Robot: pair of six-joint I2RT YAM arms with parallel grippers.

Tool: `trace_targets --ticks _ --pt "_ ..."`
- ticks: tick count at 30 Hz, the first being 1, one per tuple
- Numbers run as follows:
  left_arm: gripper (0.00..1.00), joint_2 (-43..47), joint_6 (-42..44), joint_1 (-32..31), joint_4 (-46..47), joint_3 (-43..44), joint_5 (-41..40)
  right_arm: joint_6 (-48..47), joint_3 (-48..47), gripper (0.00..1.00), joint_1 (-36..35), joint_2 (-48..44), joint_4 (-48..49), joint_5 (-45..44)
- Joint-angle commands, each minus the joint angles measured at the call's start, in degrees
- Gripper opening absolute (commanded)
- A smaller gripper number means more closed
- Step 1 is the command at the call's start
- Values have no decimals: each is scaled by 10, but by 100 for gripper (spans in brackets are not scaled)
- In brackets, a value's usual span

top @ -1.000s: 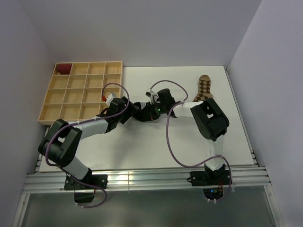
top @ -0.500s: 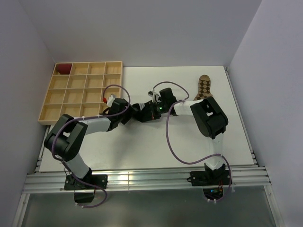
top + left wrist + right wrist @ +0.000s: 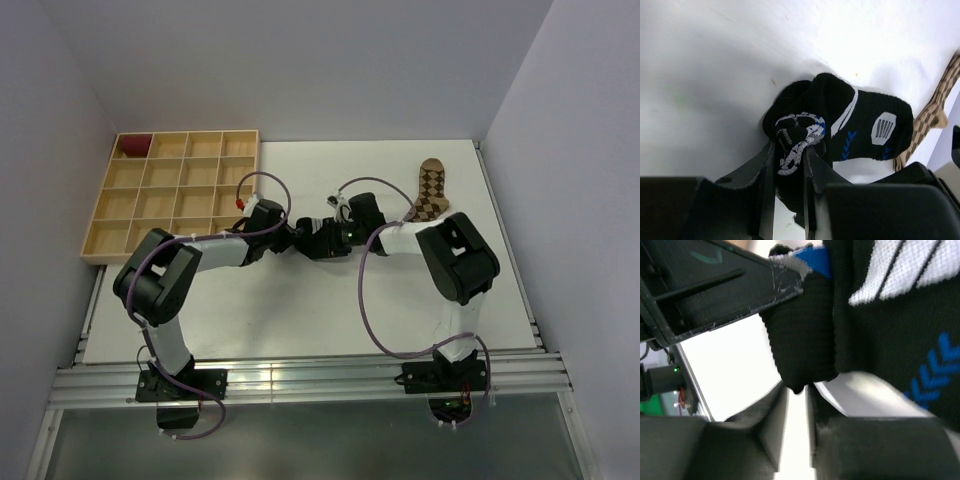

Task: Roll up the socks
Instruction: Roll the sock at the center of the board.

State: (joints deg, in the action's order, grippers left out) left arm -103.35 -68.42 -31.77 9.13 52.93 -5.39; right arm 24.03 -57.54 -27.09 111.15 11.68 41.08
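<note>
White surface (image 3: 300,310), dead centre: left end effector (image 3: 789,147) had just clamped onto the black sock (image 3: 860,125); right end effector (image 3: 797,390) eased slightly open. Looked like a mid-roll regrip.

White table (image 3: 300,310) w/ wooden tray (image 3: 170,158) left, tan sock (image 3: 431,188) right, black sock (image 3: 865,135) mid.

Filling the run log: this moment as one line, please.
stage: black sock partly rolled | left gripper: shut on its rolled end | right gripper: at its edge, grip unclear | tan sock: lying apart
</note>
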Motion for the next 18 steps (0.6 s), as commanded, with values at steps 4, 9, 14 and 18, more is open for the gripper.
trace_targets --ticks 4,9,14,18 --pt "3 -23 30 -24 -115 17 3 -40 102 52 -7 -143 54 -144" --pt "4 -26 38 -27 -156 27 12 -116 149 68 -56 -243 84 -314" --pt "4 -19 43 -33 -171 28 17 -220 139 73 -121 -244 93 -393" --pt "4 -12 49 -34 -184 34 14 -270 126 75 -159 -217 120 -422"
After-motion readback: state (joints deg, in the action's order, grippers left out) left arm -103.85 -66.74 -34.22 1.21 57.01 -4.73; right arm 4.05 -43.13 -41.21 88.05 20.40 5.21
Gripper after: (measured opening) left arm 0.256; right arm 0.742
